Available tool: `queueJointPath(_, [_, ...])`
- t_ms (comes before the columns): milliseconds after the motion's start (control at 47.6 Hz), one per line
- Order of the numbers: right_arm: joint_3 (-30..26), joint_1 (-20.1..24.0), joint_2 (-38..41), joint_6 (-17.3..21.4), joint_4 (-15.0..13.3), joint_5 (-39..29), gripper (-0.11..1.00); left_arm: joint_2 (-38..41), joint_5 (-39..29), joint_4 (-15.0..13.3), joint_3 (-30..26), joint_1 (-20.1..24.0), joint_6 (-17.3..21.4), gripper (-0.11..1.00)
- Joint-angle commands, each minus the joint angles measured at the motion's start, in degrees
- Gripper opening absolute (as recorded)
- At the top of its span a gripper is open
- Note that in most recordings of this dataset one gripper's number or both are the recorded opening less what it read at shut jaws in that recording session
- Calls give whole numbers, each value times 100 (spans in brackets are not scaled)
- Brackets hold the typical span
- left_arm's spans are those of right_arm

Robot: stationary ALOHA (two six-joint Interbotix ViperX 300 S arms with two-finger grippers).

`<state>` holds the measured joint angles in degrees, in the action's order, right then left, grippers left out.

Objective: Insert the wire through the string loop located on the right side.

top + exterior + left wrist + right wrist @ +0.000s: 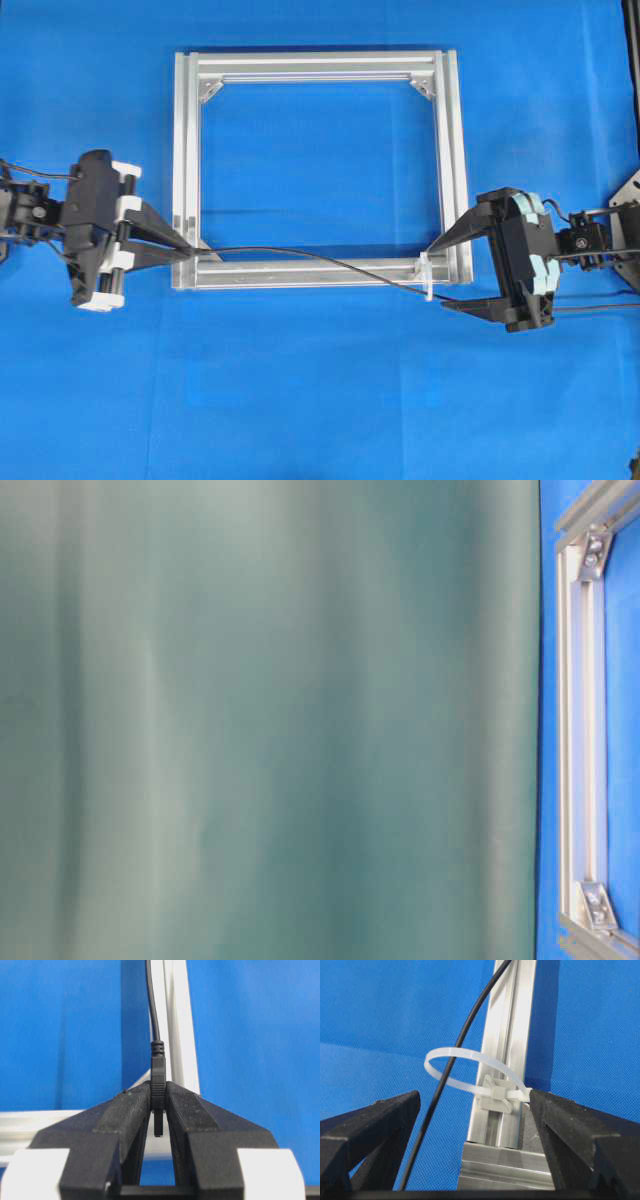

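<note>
Silver aluminium frame (320, 68) on blue tabletop (320, 400), grey-green curtain (270, 720)

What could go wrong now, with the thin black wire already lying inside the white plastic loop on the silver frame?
The left gripper grips the thin black wire only at its plug end; moving farther from the white plastic loop might drag the wire out. The open right gripper flanks the loop, one finger near its base on the silver frame; closing could bend it.

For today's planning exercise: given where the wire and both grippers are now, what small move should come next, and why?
Probably the open right gripper should close on the wire just past the loop: the wire already runs through it, while the left gripper holds the plug end, so the right could take over.
</note>
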<state>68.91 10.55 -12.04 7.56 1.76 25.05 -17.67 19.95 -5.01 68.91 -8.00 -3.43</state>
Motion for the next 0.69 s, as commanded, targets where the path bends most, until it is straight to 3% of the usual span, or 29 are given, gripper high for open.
queueJointPath(0, [-88, 18, -114, -9, -9, 18, 93, -141, -9, 9, 35, -18, 0, 9])
queueJointPath(672, [-88, 18, -132, -9, -9, 18, 93, -70, -325, 9, 44, -70, -9, 11])
